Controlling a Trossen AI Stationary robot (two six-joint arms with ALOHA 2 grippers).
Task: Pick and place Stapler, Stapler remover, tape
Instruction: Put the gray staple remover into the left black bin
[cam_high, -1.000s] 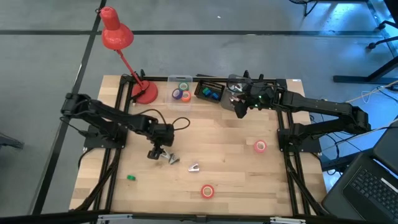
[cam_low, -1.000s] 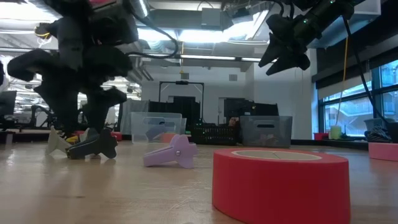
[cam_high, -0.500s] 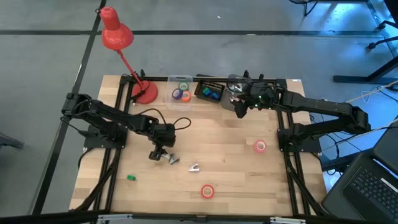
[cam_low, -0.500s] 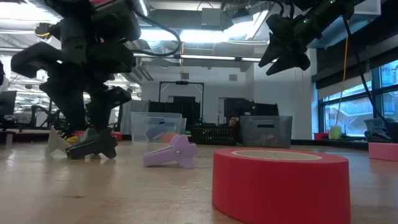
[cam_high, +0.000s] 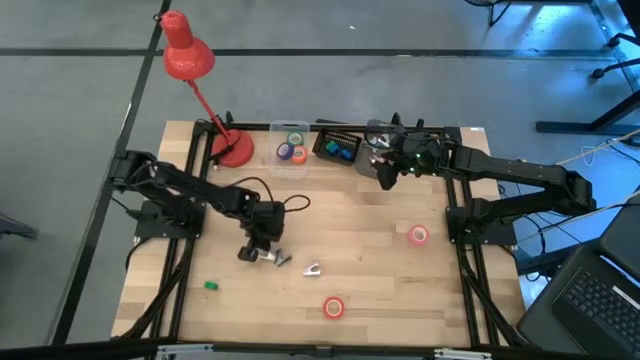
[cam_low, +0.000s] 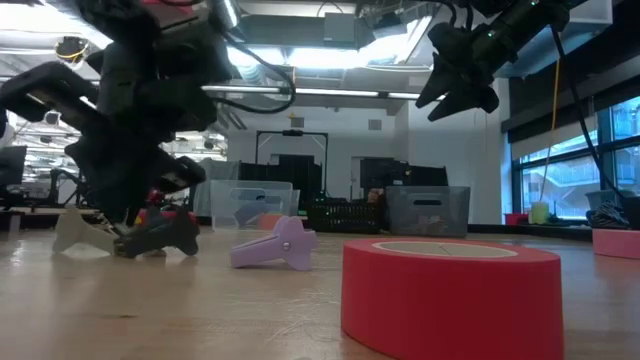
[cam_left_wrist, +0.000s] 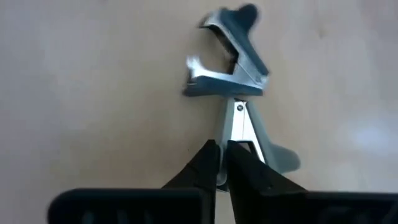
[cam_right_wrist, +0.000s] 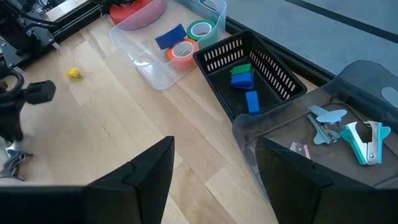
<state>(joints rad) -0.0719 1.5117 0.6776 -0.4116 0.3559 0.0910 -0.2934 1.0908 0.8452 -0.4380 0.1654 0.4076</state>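
My left gripper (cam_high: 260, 253) is nearly shut beside a grey staple remover (cam_left_wrist: 252, 140) that lies on the table left of centre. A second, blue-grey staple remover (cam_left_wrist: 227, 62) lies on the wood just beyond the first one's far tip. A lavender staple remover (cam_high: 312, 269) lies to the right of them. Two red tape rolls lie loose, one near the front edge (cam_high: 334, 307) and one at the right (cam_high: 418, 235). My right gripper (cam_high: 385, 172) hangs open above the bins at the back. The stapler is out of view. My left gripper has its two fingertips by the grey staple remover's near end, with nothing between them. The fingers slant steeply down from the table's left side and lie along the remover. The remover lies flat on the table.
At the back stand a clear bin (cam_high: 292, 148) with tape rolls, a black basket (cam_high: 335, 148) with blue blocks and a clear container (cam_right_wrist: 336, 106) with two staple removers. A red lamp (cam_high: 205, 95) stands at the back left. A small green block (cam_high: 210, 285) lies front left.
My left gripper has sunk a little toward the table, tipped steeper and nearly shut beside the grey staple remover. The removers under it have shifted slightly on the wood. My right arm has kept still.
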